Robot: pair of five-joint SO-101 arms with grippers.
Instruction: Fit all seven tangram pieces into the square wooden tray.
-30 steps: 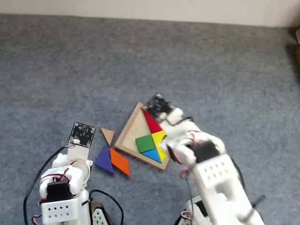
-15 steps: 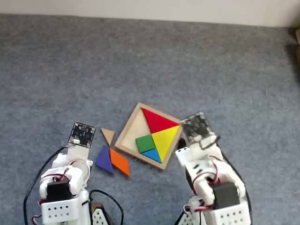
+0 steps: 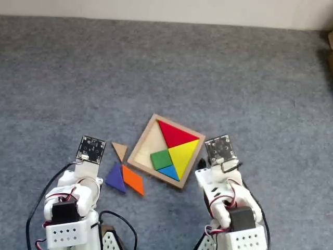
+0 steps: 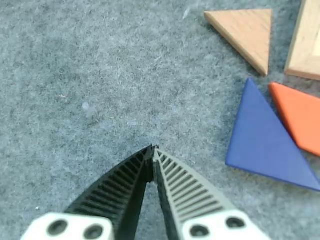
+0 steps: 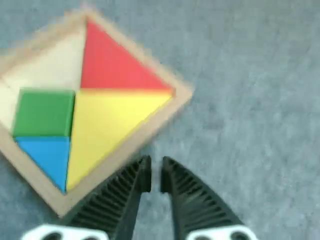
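Blue triangle (image 4: 265,144) lies near the left gripper (image 4: 152,150) — shut, empty. Right gripper (image 5: 156,171), barely ajar and empty, sits beside the wooden tray (image 3: 141,137).

The left gripper (image 4: 152,150) is seen with its fingers pressed together over grey carpet (image 4: 90,75), nothing held. With its pointing direction taken as twelve o'clock, a tan triangle (image 4: 245,32) is found at one o'clock beside a wooden tray (image 4: 306,45) corner. A blue triangle (image 4: 265,140) is placed at three o'clock, an orange piece (image 4: 300,122) just beyond it.

The square wooden tray (image 5: 181,96) looks blurred and runs off the picture's edge (so does the orange parallelogram piece (image 4: 300,116)).
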